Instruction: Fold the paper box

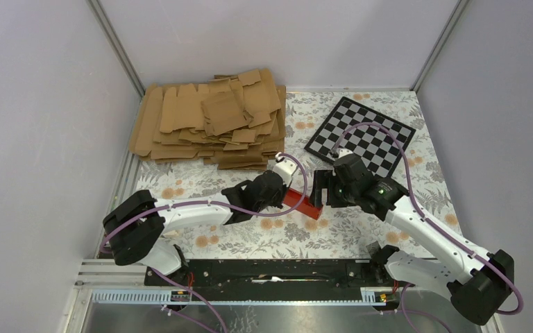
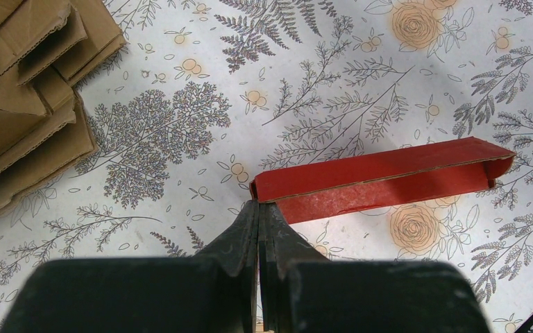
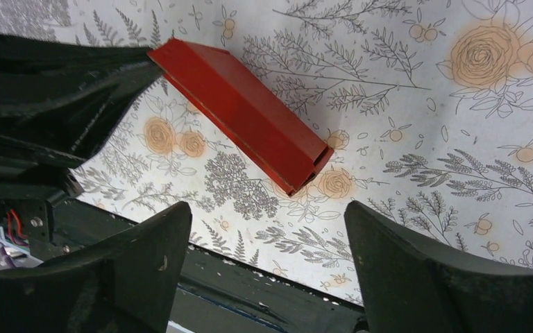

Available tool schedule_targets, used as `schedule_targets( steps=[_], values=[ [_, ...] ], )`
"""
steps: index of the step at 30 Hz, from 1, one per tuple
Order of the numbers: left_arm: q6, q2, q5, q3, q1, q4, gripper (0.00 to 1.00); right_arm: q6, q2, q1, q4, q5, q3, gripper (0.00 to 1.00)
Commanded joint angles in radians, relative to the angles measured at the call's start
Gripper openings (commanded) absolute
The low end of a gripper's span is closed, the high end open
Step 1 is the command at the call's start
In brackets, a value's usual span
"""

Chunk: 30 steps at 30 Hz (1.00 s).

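1. my left gripper (image 2: 258,208) is pinched shut on one end of the paper box (image 2: 382,180).
2. my right gripper (image 3: 267,215) gapes wide, holding nothing; the box's other end lies just ahead of its fingers (image 3: 146,277).

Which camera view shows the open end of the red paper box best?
The right wrist view: the paper box turns its open end toward the camera. The left wrist view shows its long side, that end farthest away. The top view shows only a small, distant red strip.

No readable text, labels, numbers or signs
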Motion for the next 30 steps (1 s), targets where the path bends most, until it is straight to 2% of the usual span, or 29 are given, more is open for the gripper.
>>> schedule_targets(
  steps=[1,2,6,10,16,26,28,30],
  values=[
    [0.002,0.011,0.004,0.022,-0.01,-0.002,0.0,0.015,0.02,-0.003,-0.007,0.058,0.061,0.78],
    [0.002,0.011,0.004,0.022,-0.01,-0.002,0.0,0.023,0.031,-0.004,-0.007,0.065,0.062,0.68],
    [0.001,0.007,0.004,0.02,-0.011,-0.001,0.0,0.052,0.036,-0.003,0.031,0.075,0.029,0.38],
    [-0.002,0.011,0.006,0.018,-0.011,0.004,0.0,0.072,0.043,-0.003,0.064,0.06,-0.006,0.21],
    [-0.006,0.018,0.009,0.013,-0.013,0.01,0.0,0.1,0.045,-0.004,0.096,0.002,-0.064,0.16],
    [-0.008,0.027,0.005,0.015,-0.019,0.015,0.0,0.135,0.012,-0.004,0.147,-0.048,-0.164,0.15],
    [-0.008,0.026,0.003,0.014,-0.02,0.015,0.0,0.121,0.005,-0.004,0.144,-0.048,-0.151,0.2],
    [-0.007,0.026,0.0,0.013,-0.02,0.015,0.0,0.094,-0.008,-0.003,0.137,-0.051,-0.124,0.38]
  ],
)
